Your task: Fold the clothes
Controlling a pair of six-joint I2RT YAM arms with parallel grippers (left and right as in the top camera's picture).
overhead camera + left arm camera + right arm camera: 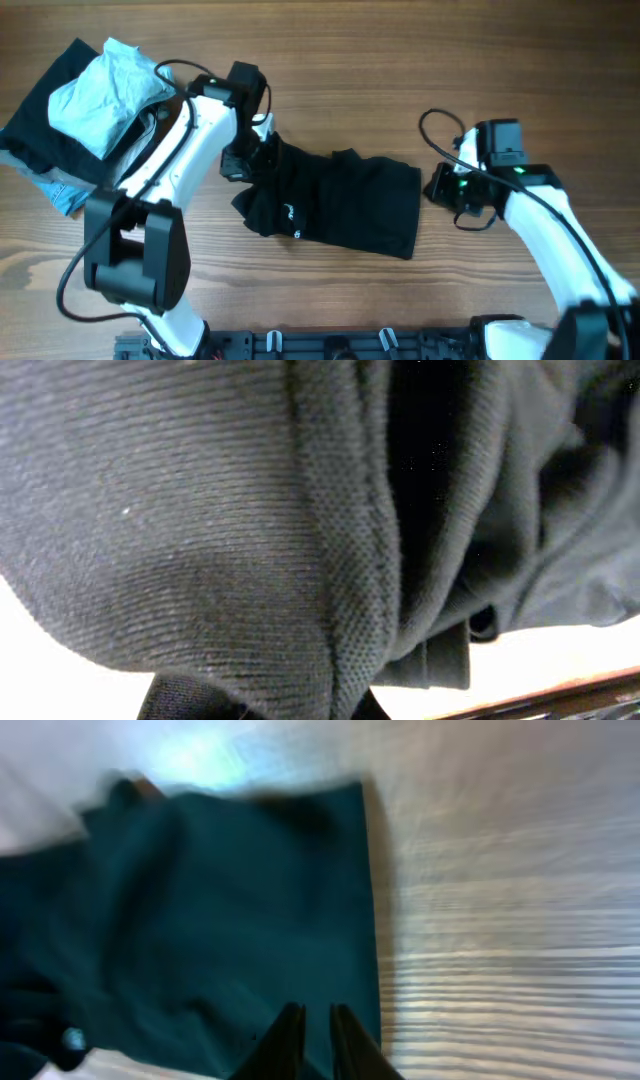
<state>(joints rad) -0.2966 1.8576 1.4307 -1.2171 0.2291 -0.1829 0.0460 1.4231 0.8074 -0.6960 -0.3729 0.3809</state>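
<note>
Folding black shirt (340, 200) | left gripper (258, 150) buried in cloth, can't tell its grip | right gripper (318, 1015) nearly pressed together at shirt edge | risk: shirt bunches if left pulls alone

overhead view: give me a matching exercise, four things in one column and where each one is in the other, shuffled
1 black garment
2 light blue garment
3 left tool
4 right tool

A on top of the dark pile
B spread across the middle
C just off the black garment's right edge
D at the black garment's bunched left end

Pairs: 1-B, 2-A, 3-D, 4-C
</note>
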